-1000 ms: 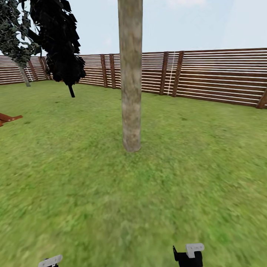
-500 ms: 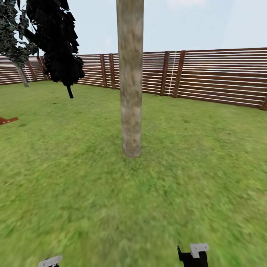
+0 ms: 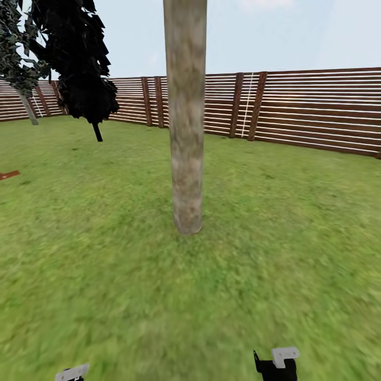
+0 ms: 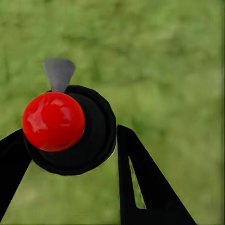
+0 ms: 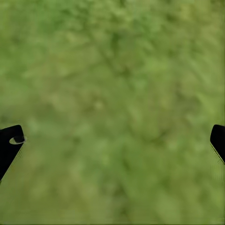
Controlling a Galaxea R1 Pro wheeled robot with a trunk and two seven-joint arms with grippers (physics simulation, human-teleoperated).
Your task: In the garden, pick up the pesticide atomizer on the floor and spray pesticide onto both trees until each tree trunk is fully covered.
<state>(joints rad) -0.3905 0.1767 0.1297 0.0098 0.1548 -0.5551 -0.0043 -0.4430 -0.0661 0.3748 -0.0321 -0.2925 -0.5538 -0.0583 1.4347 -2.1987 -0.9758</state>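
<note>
Tree trunk (image 3: 186, 121): upright on lawn (image 3: 106, 275), ahead, centre. Atomizer (image 4: 70, 129), red-topped: clamped between left hand (image 4: 70, 159) fingers. Right hand (image 5: 112, 145): spread wide, empty, above grass. Fence (image 3: 317, 108) behind.

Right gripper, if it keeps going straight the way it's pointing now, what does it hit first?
The grass, most likely. The right gripper is open with nothing between its fingers; how far off the lawn lies is unclear.

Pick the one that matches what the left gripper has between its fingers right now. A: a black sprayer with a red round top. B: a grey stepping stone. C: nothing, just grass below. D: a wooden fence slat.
A: in the left wrist view the pesticide atomizer, black with a glossy red top and grey nozzle, sits between the left gripper fingers, above blurred grass.
</note>
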